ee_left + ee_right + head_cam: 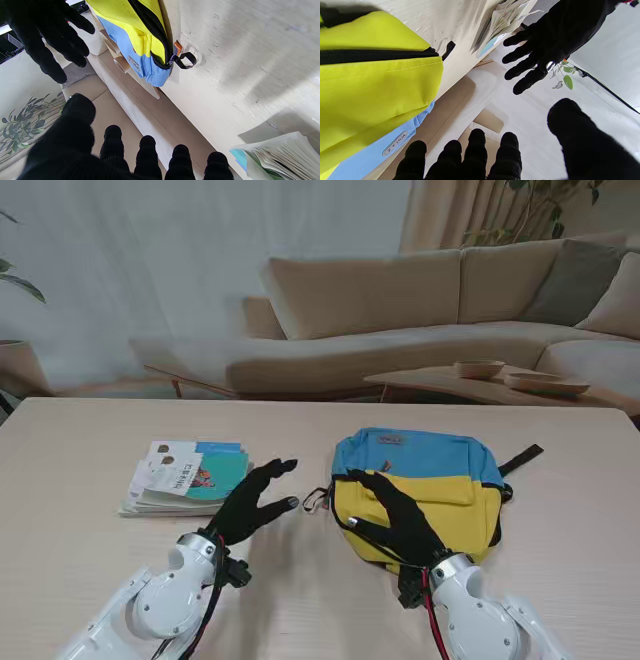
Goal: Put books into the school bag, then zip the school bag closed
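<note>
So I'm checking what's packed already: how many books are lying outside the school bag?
Cannot count exactly: 1 stack of books lies left of the school bag; at least 2, others possibly hidden.

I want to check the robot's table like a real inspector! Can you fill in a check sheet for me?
Surface: pale wooden table, bare around the things.
Job's things: stack of books on the left; blue and yellow school bag lying flat, zipper looks open.
Clutter: nothing seen.
Robot hands: left robot hand open beside the books; right robot hand open over the bag.
Cables: red and black wires at the right wrist.
Surroundings: beige sofa, low table with bowls.
</note>
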Available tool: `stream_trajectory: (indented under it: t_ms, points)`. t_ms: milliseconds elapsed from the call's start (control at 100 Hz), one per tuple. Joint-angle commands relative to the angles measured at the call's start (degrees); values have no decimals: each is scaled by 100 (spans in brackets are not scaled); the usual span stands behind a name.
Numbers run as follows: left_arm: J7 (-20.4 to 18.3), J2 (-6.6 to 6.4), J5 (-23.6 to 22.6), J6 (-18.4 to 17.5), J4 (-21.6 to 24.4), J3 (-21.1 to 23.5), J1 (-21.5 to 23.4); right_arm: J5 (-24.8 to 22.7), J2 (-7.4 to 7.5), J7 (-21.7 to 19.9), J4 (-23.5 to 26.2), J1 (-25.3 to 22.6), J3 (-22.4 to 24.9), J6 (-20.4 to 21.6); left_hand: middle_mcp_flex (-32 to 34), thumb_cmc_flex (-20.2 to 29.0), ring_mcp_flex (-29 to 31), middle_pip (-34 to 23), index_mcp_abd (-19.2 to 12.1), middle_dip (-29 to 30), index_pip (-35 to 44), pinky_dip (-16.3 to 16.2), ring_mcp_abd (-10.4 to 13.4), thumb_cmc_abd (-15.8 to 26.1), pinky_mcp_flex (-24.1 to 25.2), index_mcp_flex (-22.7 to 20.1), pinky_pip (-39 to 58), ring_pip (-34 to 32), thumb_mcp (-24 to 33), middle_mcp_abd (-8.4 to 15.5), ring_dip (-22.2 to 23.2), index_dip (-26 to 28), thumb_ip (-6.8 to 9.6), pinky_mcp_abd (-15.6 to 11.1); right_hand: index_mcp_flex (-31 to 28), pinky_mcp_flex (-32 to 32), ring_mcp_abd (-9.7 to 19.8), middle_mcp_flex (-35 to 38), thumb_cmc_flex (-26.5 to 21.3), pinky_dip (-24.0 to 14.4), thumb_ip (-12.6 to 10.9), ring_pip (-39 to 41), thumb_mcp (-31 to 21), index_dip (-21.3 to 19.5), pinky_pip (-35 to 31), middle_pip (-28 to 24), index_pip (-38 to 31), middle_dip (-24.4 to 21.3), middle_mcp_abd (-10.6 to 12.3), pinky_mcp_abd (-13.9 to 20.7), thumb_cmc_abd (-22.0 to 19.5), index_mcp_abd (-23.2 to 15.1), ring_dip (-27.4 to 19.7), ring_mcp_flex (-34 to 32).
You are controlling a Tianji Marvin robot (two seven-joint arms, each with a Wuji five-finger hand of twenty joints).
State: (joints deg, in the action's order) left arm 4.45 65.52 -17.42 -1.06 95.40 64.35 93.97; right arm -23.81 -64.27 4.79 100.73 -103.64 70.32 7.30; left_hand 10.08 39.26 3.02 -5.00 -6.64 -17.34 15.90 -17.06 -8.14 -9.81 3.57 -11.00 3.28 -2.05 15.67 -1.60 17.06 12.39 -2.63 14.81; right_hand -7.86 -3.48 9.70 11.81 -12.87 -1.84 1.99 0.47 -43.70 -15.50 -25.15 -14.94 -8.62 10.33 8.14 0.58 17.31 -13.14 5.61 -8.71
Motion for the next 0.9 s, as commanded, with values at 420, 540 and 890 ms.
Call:
stream_trajectory:
  t_ms: [420,540,890]
  points:
    - [-155,15,-43,15,79,62,52,17,-57,6,-69,3,-38,27,-69,-48,-136,-285,-76,-146,378,115,176,-18,20,199,-160,10,360,37,64,198,117,-237,29,37,209,-33,162,-74,-151,-70,156,-247,313,78,121,-71,266,219,-40,-281,-18,270]
    - [-325,-36,-122,45,158,160,82,22,-57,5,-93,4,-29,28,-44,-24,-151,-408,-56,-209,435,-263,112,-141,91,214,84,-86,767,3,382,217,105,-181,30,38,211,-38,144,-109,-149,-66,128,-307,310,56,82,-60,254,220,-31,-269,-15,268]
    - [-955,-235,-930,426,503,909,107,112,-68,15,-124,-1,27,101,80,90,-82,-1009,639,-688,1183,-1481,-148,-301,227,259,564,-354,936,-249,1186,878,80,-41,44,42,204,-36,106,-174,-140,-52,70,-411,300,-10,-47,-30,239,223,-9,-257,-8,257]
